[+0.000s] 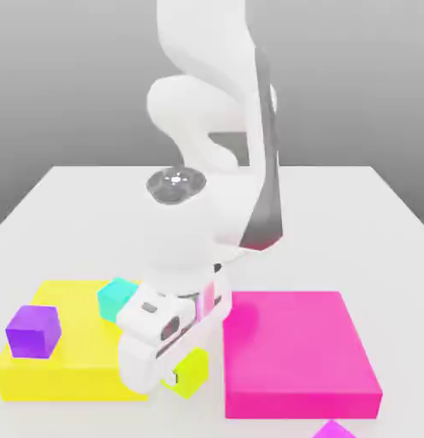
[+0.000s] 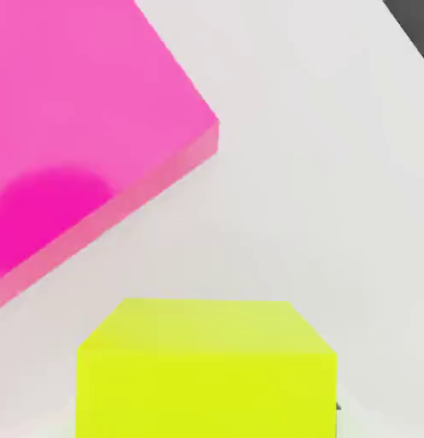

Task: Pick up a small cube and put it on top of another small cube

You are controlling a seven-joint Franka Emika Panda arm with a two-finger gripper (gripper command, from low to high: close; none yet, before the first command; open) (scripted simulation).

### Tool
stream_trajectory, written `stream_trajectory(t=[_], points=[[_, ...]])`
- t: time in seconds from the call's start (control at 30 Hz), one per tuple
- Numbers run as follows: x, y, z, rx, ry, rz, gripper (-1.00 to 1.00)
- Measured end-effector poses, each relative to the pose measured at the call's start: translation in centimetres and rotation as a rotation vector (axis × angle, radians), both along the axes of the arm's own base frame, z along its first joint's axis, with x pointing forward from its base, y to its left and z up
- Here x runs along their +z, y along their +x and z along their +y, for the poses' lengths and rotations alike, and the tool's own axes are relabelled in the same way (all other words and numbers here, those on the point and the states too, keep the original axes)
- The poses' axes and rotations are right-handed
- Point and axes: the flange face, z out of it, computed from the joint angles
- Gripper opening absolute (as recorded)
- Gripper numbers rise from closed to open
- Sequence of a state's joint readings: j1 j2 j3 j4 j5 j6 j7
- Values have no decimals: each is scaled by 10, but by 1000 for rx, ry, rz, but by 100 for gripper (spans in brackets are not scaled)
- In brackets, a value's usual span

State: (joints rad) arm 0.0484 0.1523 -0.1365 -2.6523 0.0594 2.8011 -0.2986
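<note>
1. Gripper: the gripper (image 1: 184, 378) of the white arm (image 1: 215, 120) is clenched on a small yellow-green cube (image 1: 191, 372), at about six o'clock on the exterior view's dial
2. Task cube: the yellow-green cube sits between two platforms, turned at an angle in the exterior view; whether its underside touches the pale, flat table (image 1: 335, 222) cannot be told
3. Yellow platform: a low, flat, bright yellow slab (image 1: 74, 385) lies between nine and ten o'clock from the gripped cube
4. Purple cube: a small purple cube (image 1: 34, 332) rests on the yellow slab, towards its nine o'clock edge
5. Turquoise cube: a small turquoise cube (image 1: 117, 299) stands on the same slab, between ten and eleven o'clock from the gripped cube, partly hidden by the hand and apart from the purple one
6. Pink platform: a low, flat, deep pink slab (image 1: 297, 351) lies at about three o'clock from the gripped cube; the hand view shows a darker patch (image 2: 53, 214) on its top
7. Magenta object: part of a magenta object (image 1: 334, 430) is visible near four o'clock from the gripped cube, cut off by the frame edge
</note>
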Motion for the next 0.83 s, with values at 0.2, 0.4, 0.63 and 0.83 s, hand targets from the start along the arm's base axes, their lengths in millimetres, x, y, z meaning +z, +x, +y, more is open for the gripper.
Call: stream_trajectory(t=[0.2,0.4,0.63,0.83], points=[[56,-27,-50,-283,-22,-3,-100],[101,-65,-83,-567,-19,-5,-100],[98,-98,-105,-789,5,0,-100],[67,-100,-105,-795,3,0,100]])
